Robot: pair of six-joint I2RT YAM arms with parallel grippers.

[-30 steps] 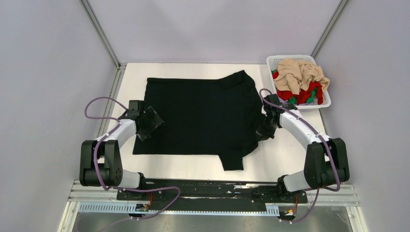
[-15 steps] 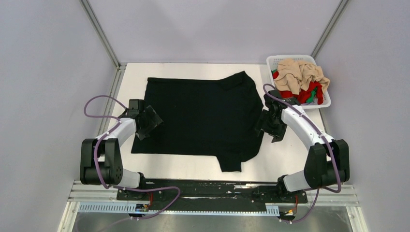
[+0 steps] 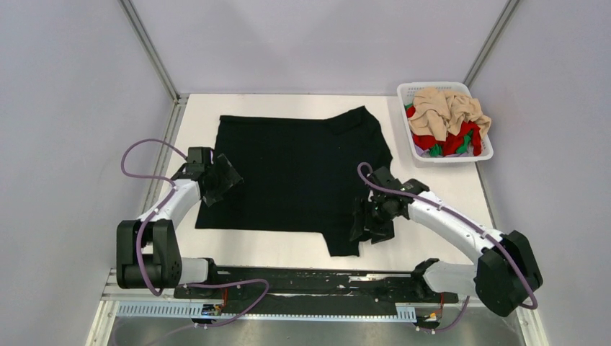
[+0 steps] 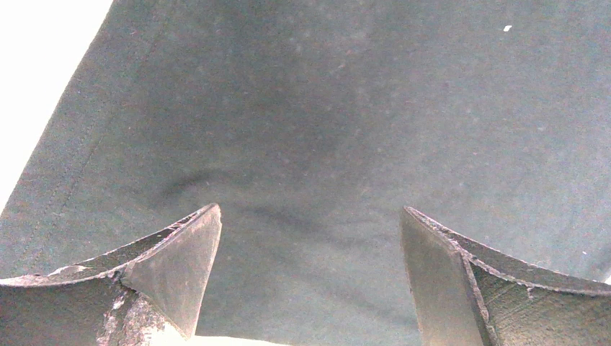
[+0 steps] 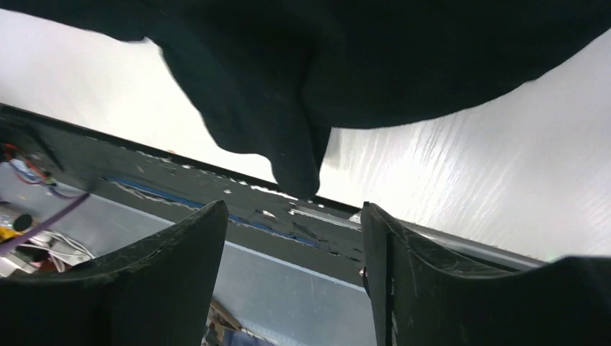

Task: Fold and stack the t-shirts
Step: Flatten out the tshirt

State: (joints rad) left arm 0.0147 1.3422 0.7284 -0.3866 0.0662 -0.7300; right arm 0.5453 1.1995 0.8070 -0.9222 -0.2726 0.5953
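Black t-shirt [image 3: 295, 173]: spread flat mid-table [image 3: 439, 191], one sleeve pointing at the near edge.
Other shirts: beige shirt [image 3: 448, 108] on top, red shirt [image 3: 455, 144] and green shirt [image 3: 435, 150] beneath, heaped in white basket [image 3: 412, 90], far right corner.
Left gripper [image 4: 310, 223]: fingers spread, over black cloth near its left hem.
Right gripper [image 5: 295, 216]: fingers spread, nothing between, beside near sleeve.

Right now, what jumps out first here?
A large black t-shirt lies spread across the middle of the table. A white basket at the far right corner holds beige, red and green shirts. The open left gripper is at the black shirt's left edge, the open right gripper by its near sleeve.
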